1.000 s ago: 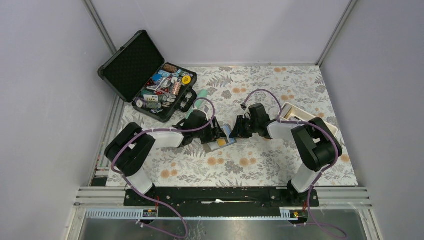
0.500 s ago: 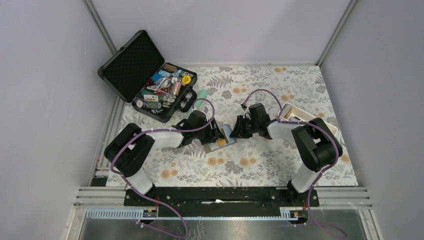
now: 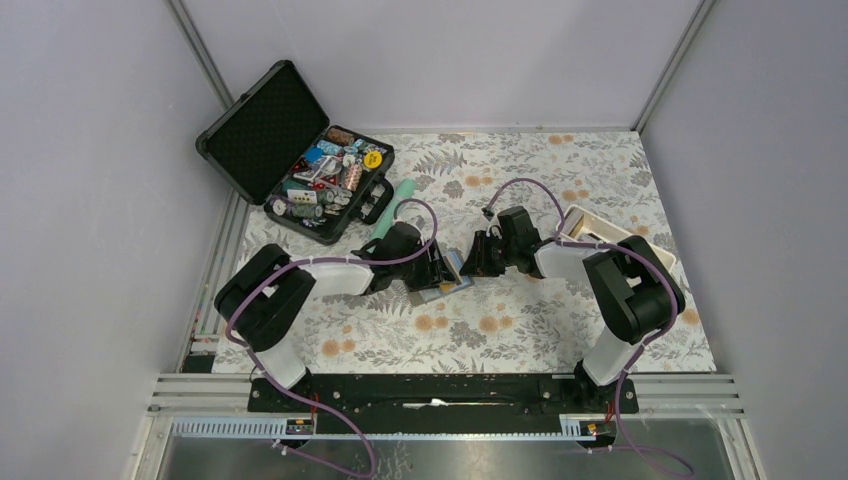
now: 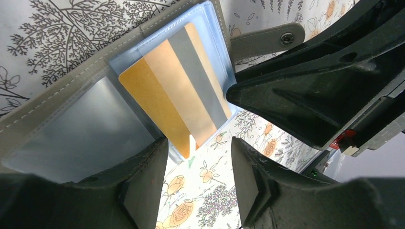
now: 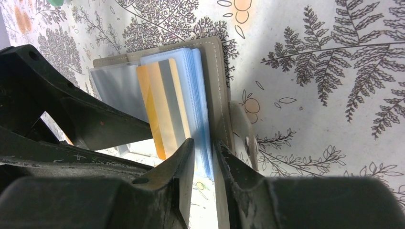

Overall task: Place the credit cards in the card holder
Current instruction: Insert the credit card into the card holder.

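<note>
At mid-tabletop (image 3: 560, 180), between the two arms, the card holder (image 5: 215, 86) lies opened flat, its snap strap (image 4: 267, 40) hanging off the edge; an orange-yellow credit card (image 4: 176, 90) with a grey stripe sits most of the way inside a clear sleeve, one corner poking out at the open end.

Left hand (image 4: 199, 143): fingers apart, gripping nothing, the card's free corner just at the gap. Right hand (image 5: 203, 143): fingers drawn together on the edge of the bluish sleeve stack, pinning the holder.

Progress, as judged: one card nearly seated and needing a last push; the blue and dark cards cannot be made out in any view, so whether they are filed or waiting is unknown.

Containers: a black hard case (image 3: 265, 130) stands open at the far left, its tray crowded with small mixed items; a mint-green tube (image 3: 397, 197) lies beside it; a white tray (image 3: 590, 222) is half hidden behind the right arm, contents not readable.
</note>
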Available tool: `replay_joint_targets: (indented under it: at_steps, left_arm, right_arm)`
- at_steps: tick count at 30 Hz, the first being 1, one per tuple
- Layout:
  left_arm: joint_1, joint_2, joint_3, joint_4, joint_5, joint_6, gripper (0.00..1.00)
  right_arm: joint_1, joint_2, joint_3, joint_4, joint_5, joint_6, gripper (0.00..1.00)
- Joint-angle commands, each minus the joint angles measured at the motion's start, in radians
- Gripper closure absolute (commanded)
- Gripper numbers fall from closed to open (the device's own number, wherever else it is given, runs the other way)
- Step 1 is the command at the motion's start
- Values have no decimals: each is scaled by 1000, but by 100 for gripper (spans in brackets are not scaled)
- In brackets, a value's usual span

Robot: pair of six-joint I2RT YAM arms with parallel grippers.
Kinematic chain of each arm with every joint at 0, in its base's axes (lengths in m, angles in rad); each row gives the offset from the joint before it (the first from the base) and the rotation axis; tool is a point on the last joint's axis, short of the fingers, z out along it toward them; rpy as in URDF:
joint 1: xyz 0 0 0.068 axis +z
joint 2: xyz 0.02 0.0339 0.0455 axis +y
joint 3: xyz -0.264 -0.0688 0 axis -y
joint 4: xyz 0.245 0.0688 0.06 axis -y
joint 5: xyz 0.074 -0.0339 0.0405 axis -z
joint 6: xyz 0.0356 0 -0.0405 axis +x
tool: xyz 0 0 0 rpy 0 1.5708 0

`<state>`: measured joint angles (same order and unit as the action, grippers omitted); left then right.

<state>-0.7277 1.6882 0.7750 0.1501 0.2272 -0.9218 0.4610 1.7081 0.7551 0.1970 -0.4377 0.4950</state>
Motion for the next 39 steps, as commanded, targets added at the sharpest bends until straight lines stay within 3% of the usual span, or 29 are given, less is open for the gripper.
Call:
replay_joint_targets:
  at_steps: [1, 10, 25, 34, 39]
  left_arm:
    - [-15, 15, 36, -19, 5, -5, 47]
    - [-17, 36, 69, -54, -22, 23, 47]
    - [-16, 45, 112, -86, -70, 68, 47]
    - [-8, 63, 119, -82, -80, 88, 48]
    - [3, 73, 102, -81, -94, 90, 49]
  right_arm:
    - [-1, -7, 17, -27, 34, -23, 73]
    - [-1, -15, 9, -28, 35, -26, 72]
    - [-2, -77, 6, -48, 43, -25, 58]
    - [-2, -80, 4, -18, -6, 12, 58]
    - [-2, -96, 9, -56, 53, -6, 55]
